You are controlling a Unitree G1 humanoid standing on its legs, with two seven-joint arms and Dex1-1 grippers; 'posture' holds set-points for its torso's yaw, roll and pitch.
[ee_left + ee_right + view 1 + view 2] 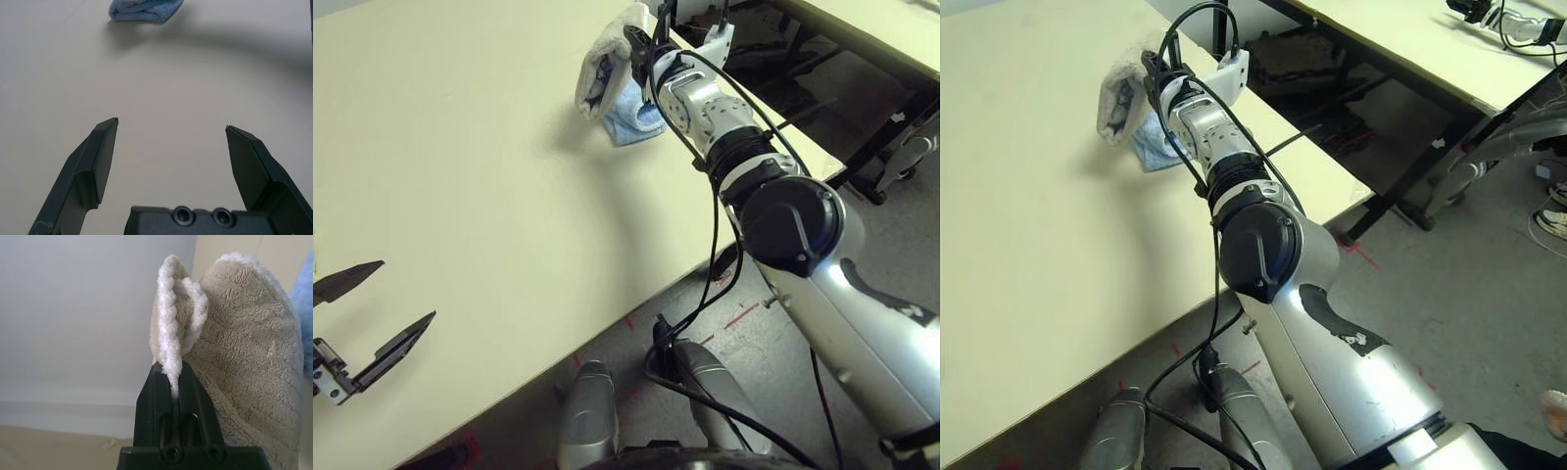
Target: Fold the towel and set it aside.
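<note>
Aloft, right claw (171, 377) pinching towel (244, 362) (edging)

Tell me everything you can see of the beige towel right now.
The towel is beige terry with fluffy white edging, bunched into a thick folded bundle. The right gripper is shut on its white edge and holds it hanging above the far part of the table, its shadow on the tabletop below. It hangs right beside a small folded light-blue towel lying on the table; whether the two touch cannot be told. No logo shows.
</note>
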